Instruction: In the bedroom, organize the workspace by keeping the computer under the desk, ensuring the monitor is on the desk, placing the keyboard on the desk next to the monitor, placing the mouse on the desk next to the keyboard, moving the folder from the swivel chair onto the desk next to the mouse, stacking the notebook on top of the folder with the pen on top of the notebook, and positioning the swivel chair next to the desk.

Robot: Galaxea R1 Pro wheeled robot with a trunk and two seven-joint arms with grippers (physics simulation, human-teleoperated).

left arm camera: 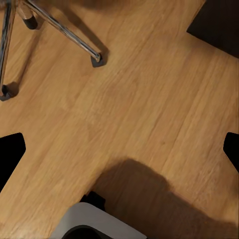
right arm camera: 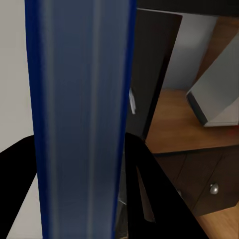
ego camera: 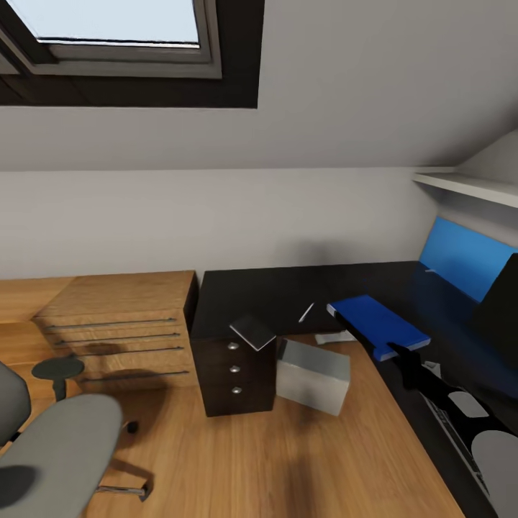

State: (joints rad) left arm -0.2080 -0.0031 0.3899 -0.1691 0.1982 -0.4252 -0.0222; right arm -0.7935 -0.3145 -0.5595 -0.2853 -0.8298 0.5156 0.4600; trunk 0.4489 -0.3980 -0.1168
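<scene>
My right gripper (ego camera: 397,352) is shut on the near edge of the blue folder (ego camera: 375,322), holding it flat over the black desk (ego camera: 273,291). In the right wrist view the folder (right arm camera: 79,119) runs edge-on between the right gripper's (right arm camera: 84,199) fingers. The pen (ego camera: 306,312) lies on the desk left of the folder. The notebook (ego camera: 253,331) rests on the drawer unit's corner. The grey computer (ego camera: 313,374) stands tilted on the floor beside the drawers. The monitor (ego camera: 500,309) is at the right edge. The swivel chair (ego camera: 50,446) is lower left. My left gripper (left arm camera: 119,154) hangs open over the floor. The keyboard is partly in view beneath my right arm; the mouse is out of view.
A light-wood drawer chest (ego camera: 122,331) stands left of the desk. A blue upright panel (ego camera: 460,259) leans at the back right, under a white shelf (ego camera: 467,185). The chair's chrome base (left arm camera: 64,32) and a castor (left arm camera: 97,59) lie close to my left gripper. Wood floor (ego camera: 288,460) stretches between chair and desk.
</scene>
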